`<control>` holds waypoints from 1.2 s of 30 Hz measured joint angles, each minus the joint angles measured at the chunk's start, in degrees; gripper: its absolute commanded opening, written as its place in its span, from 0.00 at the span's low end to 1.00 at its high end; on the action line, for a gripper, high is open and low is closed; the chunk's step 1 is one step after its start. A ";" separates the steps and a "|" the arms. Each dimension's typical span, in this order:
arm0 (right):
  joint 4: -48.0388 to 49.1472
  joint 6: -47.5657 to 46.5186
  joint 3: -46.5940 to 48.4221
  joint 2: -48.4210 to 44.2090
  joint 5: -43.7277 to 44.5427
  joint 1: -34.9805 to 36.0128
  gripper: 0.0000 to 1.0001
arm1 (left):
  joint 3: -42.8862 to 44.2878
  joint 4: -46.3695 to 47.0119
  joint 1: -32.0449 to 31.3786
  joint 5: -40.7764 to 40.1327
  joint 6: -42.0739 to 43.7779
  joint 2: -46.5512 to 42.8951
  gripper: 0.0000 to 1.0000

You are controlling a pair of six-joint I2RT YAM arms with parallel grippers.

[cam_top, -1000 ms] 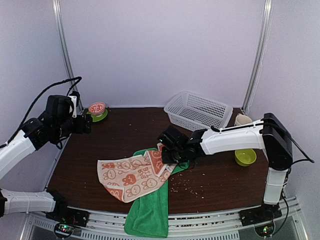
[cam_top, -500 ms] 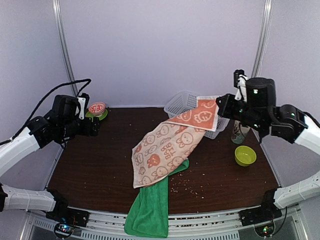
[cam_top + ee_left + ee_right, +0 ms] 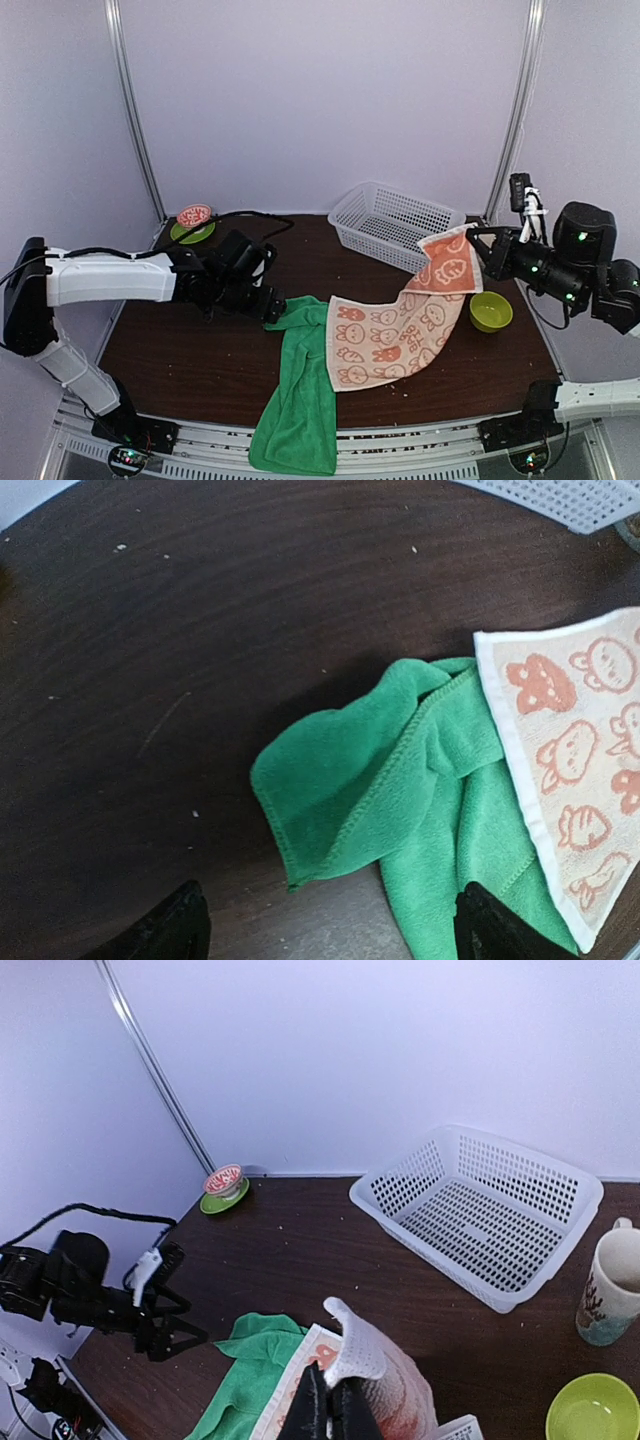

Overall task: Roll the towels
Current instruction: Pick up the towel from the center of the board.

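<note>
bunny towel (image 3: 400, 335): is hanging from one raised corner near the basket (image 3: 395, 225); its lower end is lying over the green towel (image 3: 300, 400)
green towel: is lying crumpled, its near end draping over the table (image 3: 180, 350) edge
right claw (image 3: 328, 1408): is pinching the bunny towel's raised corner
left claw (image 3: 330, 935): is hovering over the green towel's far corner, spread wide, empty
</note>
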 measured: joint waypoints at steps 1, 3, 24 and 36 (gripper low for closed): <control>-0.52 -0.96 1.49 -0.50 -0.39 0.00 0.00 | 0.72 0.15 -0.74 0.04 -0.48 1.70 0.87; -0.87 -2.75 5.70 -1.42 -0.70 0.00 0.00 | 2.03 0.70 -2.01 0.50 -1.42 4.37 0.87; -1.49 -2.80 -2.16 -3.50 1.92 0.00 0.00 | 12.13 -3.72 -11.93 0.33 -4.61 22.45 0.43; -1.42 -2.40 -2.16 -3.54 2.36 0.00 0.00 | 10.84 -6.60 -11.54 -3.32 -3.87 20.96 0.00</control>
